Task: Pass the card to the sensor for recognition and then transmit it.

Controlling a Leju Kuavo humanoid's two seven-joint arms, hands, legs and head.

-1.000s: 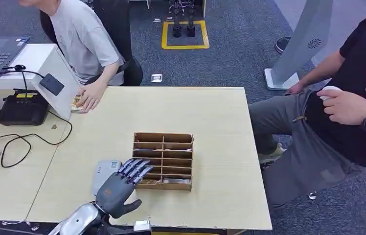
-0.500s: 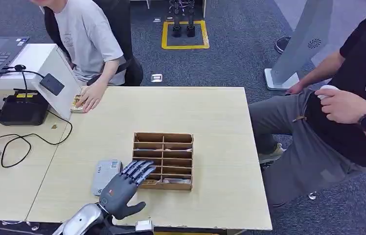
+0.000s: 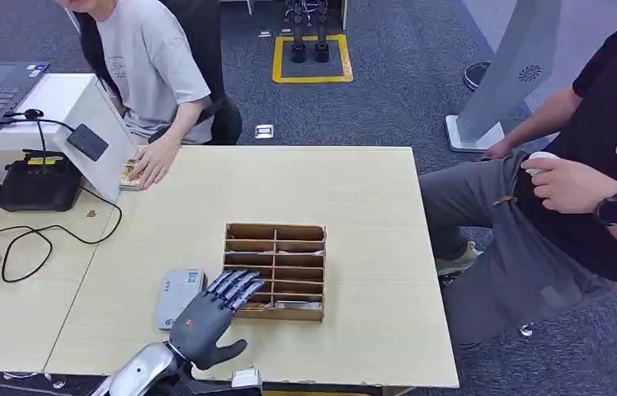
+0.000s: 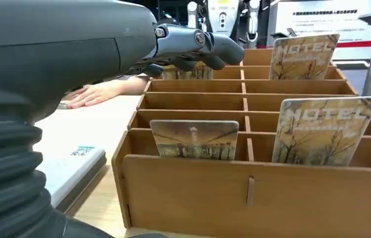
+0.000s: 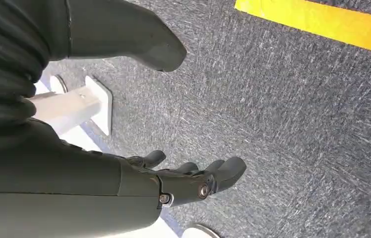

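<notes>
The counter [image 3: 355,181] carries a wooden rack [image 3: 275,271] at its centre, with a grey sensor [image 3: 177,298] just beside it at 9 o'clock. Since a second ago the left hand [image 3: 206,318] has barely moved, still partly covering the sensor; its fingers are spread, holding nothing, tips over the rack's near-left corner. The left wrist view reveals hotel cards [image 4: 322,131] upright in the slots. The right hand [image 5: 183,181] hangs spread above carpet.
</notes>
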